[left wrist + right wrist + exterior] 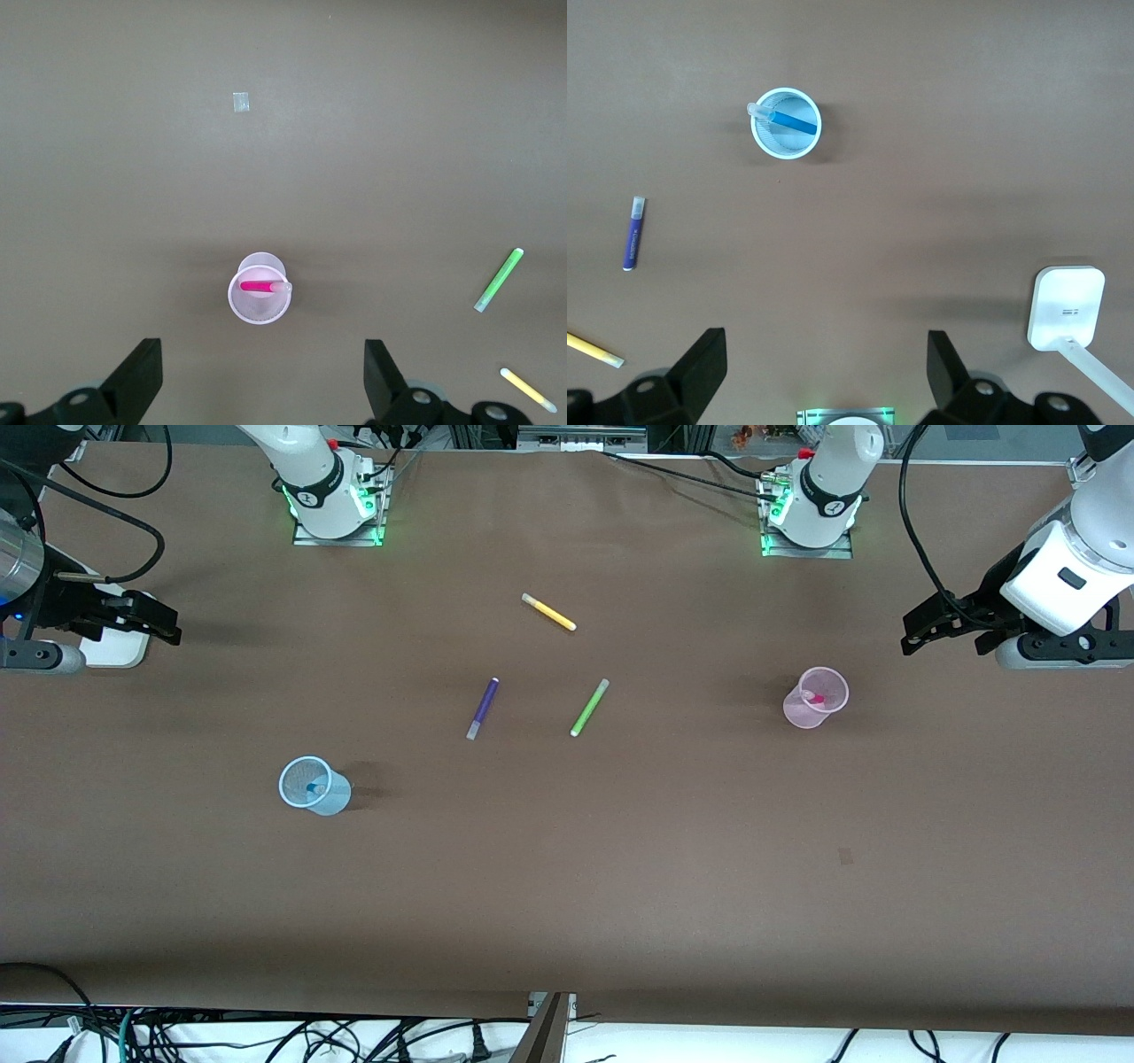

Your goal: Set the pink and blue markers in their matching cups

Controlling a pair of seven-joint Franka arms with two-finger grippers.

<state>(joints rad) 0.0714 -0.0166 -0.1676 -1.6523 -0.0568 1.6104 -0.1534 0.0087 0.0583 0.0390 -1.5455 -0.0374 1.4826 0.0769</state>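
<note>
The pink marker (816, 698) stands inside the pale pink cup (808, 711) toward the left arm's end of the table; both show in the left wrist view, marker (258, 286) in cup (260, 306). The blue marker (313, 787) stands inside the pale blue cup (330, 795) toward the right arm's end; both show in the right wrist view, marker (793, 123) in cup (786, 144). My left gripper (941, 638) hangs open and empty in the air at the table's end. My right gripper (155, 622) hangs open and empty at the other end. Both arms wait.
A purple pen (483, 708), a lime-green pen (589, 707) and a yellow pen (549, 612) lie loose mid-table. A white flat device (1067, 306) lies under my right gripper. Cables hang along the table's front edge.
</note>
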